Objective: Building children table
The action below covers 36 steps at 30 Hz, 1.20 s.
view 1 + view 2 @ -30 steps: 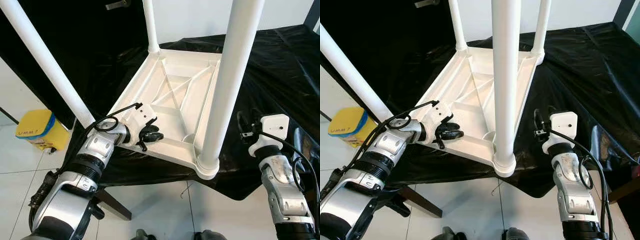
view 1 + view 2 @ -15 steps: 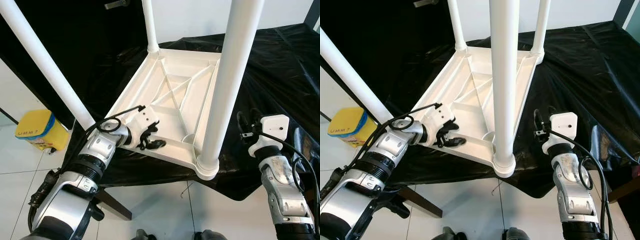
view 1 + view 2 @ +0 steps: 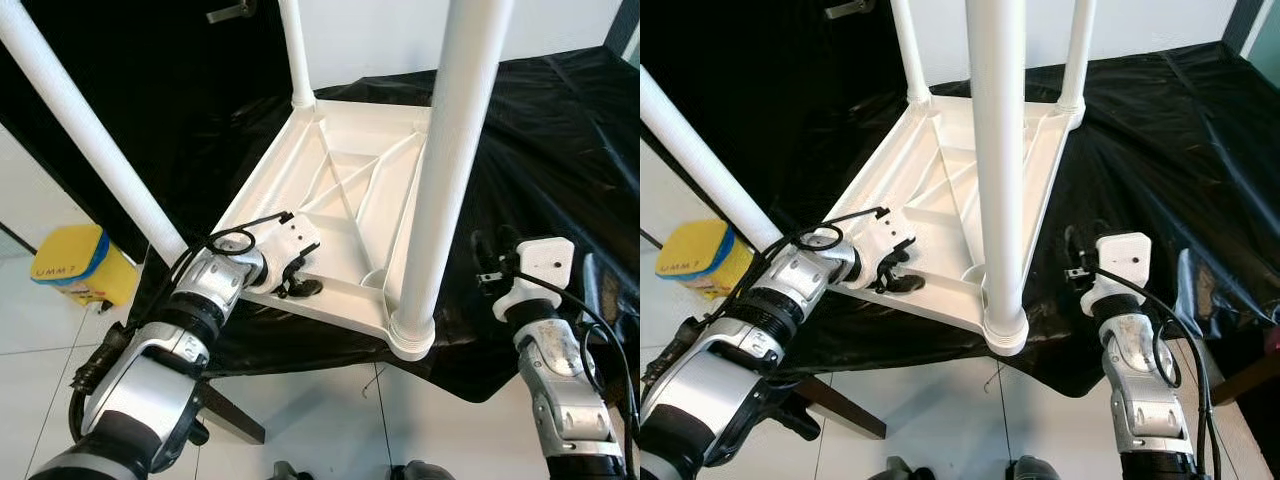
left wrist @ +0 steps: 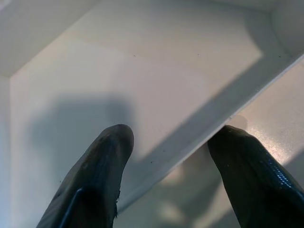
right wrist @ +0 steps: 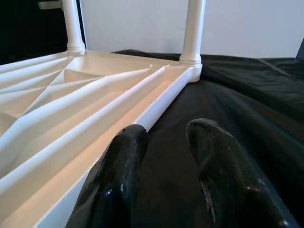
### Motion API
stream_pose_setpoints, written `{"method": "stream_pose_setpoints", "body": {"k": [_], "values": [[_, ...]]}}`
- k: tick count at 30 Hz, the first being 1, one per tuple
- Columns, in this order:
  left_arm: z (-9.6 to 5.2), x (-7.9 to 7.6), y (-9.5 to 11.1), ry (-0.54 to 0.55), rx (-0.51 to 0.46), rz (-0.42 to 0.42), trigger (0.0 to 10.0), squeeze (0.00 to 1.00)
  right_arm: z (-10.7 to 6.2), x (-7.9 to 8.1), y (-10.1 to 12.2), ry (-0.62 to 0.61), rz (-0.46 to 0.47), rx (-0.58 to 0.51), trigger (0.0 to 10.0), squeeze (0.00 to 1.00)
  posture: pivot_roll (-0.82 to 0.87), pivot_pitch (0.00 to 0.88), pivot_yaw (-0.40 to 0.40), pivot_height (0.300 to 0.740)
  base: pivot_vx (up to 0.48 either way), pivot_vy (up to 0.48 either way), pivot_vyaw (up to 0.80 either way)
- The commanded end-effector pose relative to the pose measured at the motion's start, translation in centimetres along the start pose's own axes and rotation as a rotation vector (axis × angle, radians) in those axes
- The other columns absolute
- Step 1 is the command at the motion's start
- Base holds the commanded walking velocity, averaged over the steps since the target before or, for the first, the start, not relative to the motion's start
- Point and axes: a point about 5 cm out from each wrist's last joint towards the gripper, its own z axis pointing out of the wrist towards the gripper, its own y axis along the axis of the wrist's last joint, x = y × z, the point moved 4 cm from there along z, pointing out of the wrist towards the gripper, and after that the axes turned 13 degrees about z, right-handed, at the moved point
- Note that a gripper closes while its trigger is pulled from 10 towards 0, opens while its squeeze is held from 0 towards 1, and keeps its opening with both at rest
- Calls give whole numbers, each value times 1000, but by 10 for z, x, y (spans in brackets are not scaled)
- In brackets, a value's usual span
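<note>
A white children's table (image 3: 345,185) lies upside down on a black cloth, its round legs pointing up. One leg (image 3: 442,170) stands at the near corner and another (image 3: 85,135) leans out at the left. My left gripper (image 3: 297,277) is at the table's near left rim. It is open, with its fingers (image 4: 102,166) on either side of a white rib. My right gripper (image 3: 490,262) hovers low over the cloth just right of the near corner. It is open and holds nothing, with the table's right rim (image 5: 156,102) running along beside it.
The black cloth (image 3: 560,150) covers a work surface whose front edge hangs over a white tiled floor. A yellow box (image 3: 72,265) sits on the floor at the left. A dark support leg (image 3: 228,412) slants out below the cloth.
My left gripper has turned at the wrist and sunk lower onto the table's near rim. The right arm has hardly moved; the view has shifted slightly.
</note>
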Motion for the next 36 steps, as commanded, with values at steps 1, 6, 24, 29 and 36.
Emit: {"method": "stream_pose_setpoints", "body": {"k": [1, 6, 24, 29, 36], "values": [[0, 7, -20, 98, 91, -45, 10000, 0, -3, 4, -1, 4, 6, 5, 10000, 0, -224, 132, 135, 740, 0, 0, 0], [1, 4, -21, 62, 96, -20, 0, 0, -8, 5, -4, -3, 11, 16, 10000, 0, -222, 145, 141, 740, 0, 0, 0], [4, 9, -8, 85, 35, -23, 0, 0, -6, 6, -4, -24, 16, 8, 10000, 0, -222, 149, 142, 740, 0, 0, 0], [11, -9, 3, 44, -38, -57, 10000, 0, -8, 2, -3, -69, 26, -3, 10000, 0, -237, 144, 136, 740, 0, 0, 0], [10, -10, 32, 94, -223, -136, 10000, 1000, -11, -2, -2, -123, 39, -18, 10000, 0, -245, 139, 120, 740, 0, 0, 0]]}}
